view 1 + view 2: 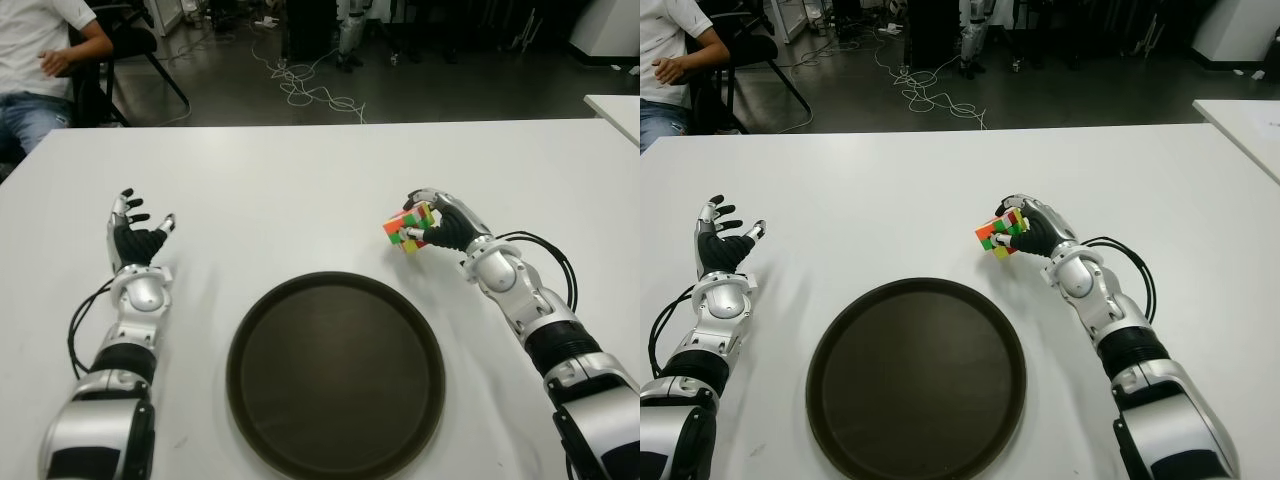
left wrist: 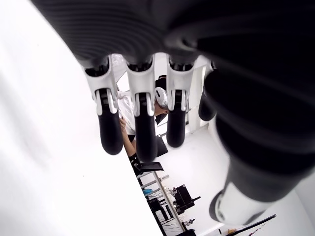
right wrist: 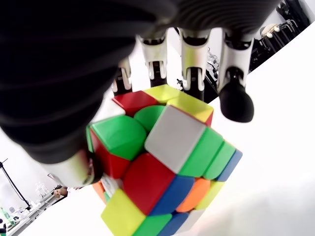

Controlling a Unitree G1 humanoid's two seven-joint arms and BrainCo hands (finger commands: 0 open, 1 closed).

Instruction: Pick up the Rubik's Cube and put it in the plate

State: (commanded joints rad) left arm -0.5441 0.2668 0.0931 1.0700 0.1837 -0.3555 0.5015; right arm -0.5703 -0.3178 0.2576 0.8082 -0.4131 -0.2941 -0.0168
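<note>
A scrambled Rubik's Cube (image 1: pixel 404 228) is held in my right hand (image 1: pixel 432 224), whose fingers curl over it, just beyond the far right rim of the plate. The right wrist view shows the cube (image 3: pixel 162 167) close up under the fingers (image 3: pixel 235 96), tilted, above the white table. The round dark brown plate (image 1: pixel 335 375) lies at the near middle of the table, with nothing on it. My left hand (image 1: pixel 135 232) shows on the left of the plate, fingers spread and holding nothing.
The white table (image 1: pixel 300 180) stretches wide behind the plate. A seated person (image 1: pixel 40 60) is at the far left beyond the table. Cables (image 1: pixel 310 90) lie on the dark floor behind. Another white table corner (image 1: pixel 615 105) shows at the far right.
</note>
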